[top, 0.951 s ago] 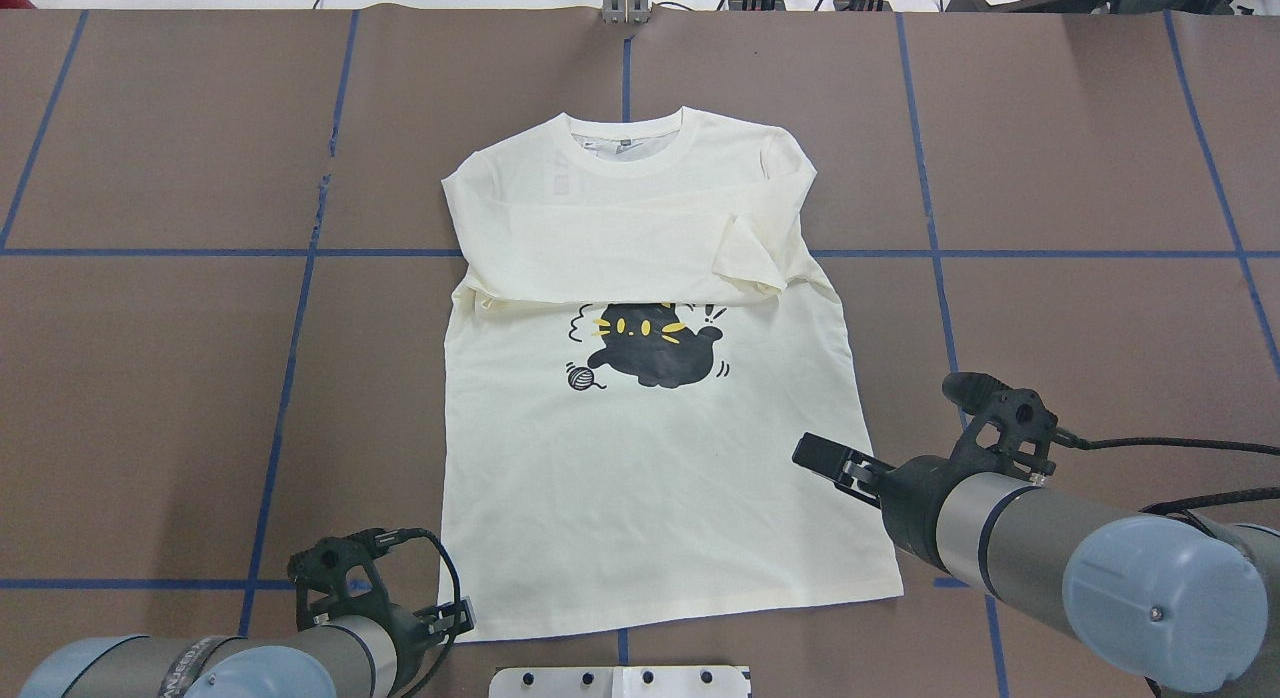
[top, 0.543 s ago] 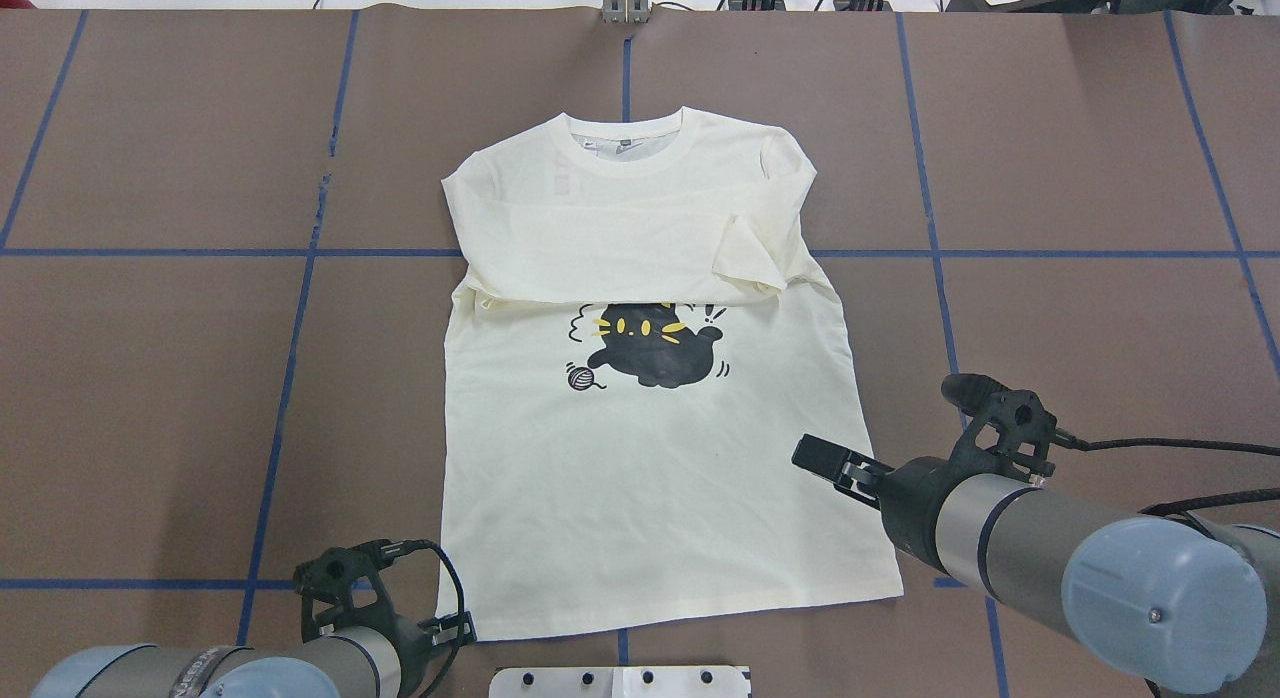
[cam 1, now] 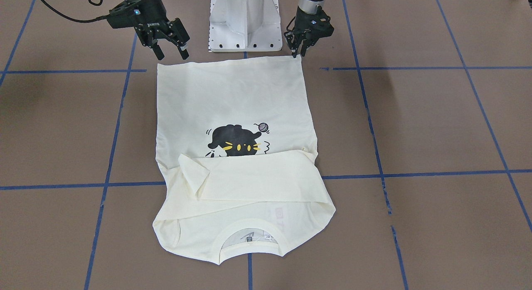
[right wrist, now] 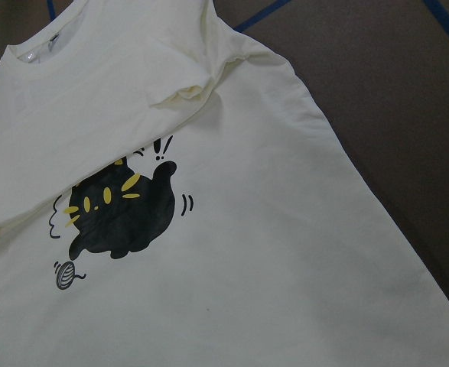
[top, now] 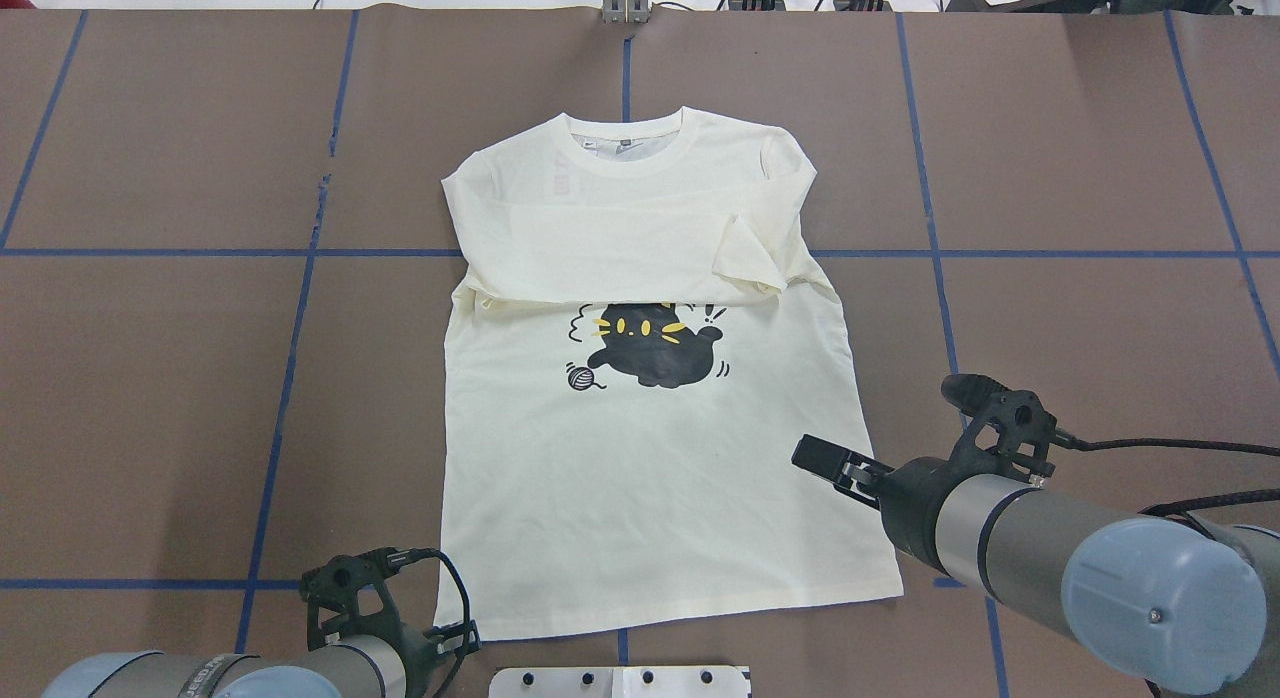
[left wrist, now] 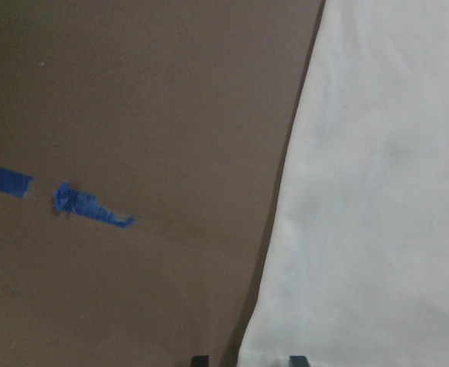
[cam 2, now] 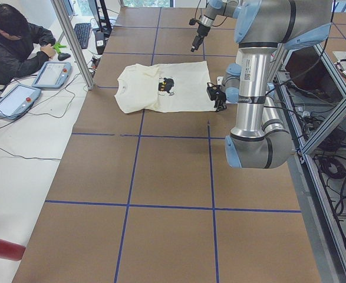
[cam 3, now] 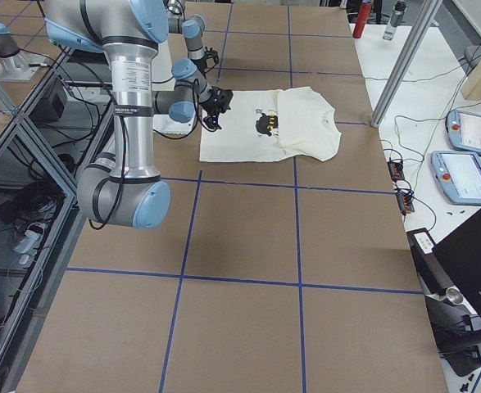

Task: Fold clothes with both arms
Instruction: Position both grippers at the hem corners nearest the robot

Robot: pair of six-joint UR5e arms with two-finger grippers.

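The cream long-sleeved shirt (top: pixel 640 478) lies flat and face up on the brown table, collar at the far end, black cat print (top: pixel 650 350) showing. Both sleeves (top: pixel 620 248) are folded across the chest. My left gripper (top: pixel 455 638) sits low at the near left hem corner; in the left wrist view its fingertips (left wrist: pixel 199 359) stand apart on either side of the shirt's edge (left wrist: pixel 377 191), open. My right gripper (cam 1: pixel 171 54) hangs open well above the near right hem corner, holding nothing. The right wrist view looks down on the print (right wrist: pixel 121 214).
The white pedestal base (cam 1: pixel 245 20) stands just behind the hem, between the arms. Blue tape lines (top: pixel 290 378) cross the table. A seated person (cam 2: pixel 13 41) with tablets (cam 2: pixel 52 73) is past the collar end. Bottles (cam 3: pixel 365 16) stand at a far corner.
My left gripper has drawn back toward the robot and lower, down to the near left hem corner. The right arm and the shirt have not moved.
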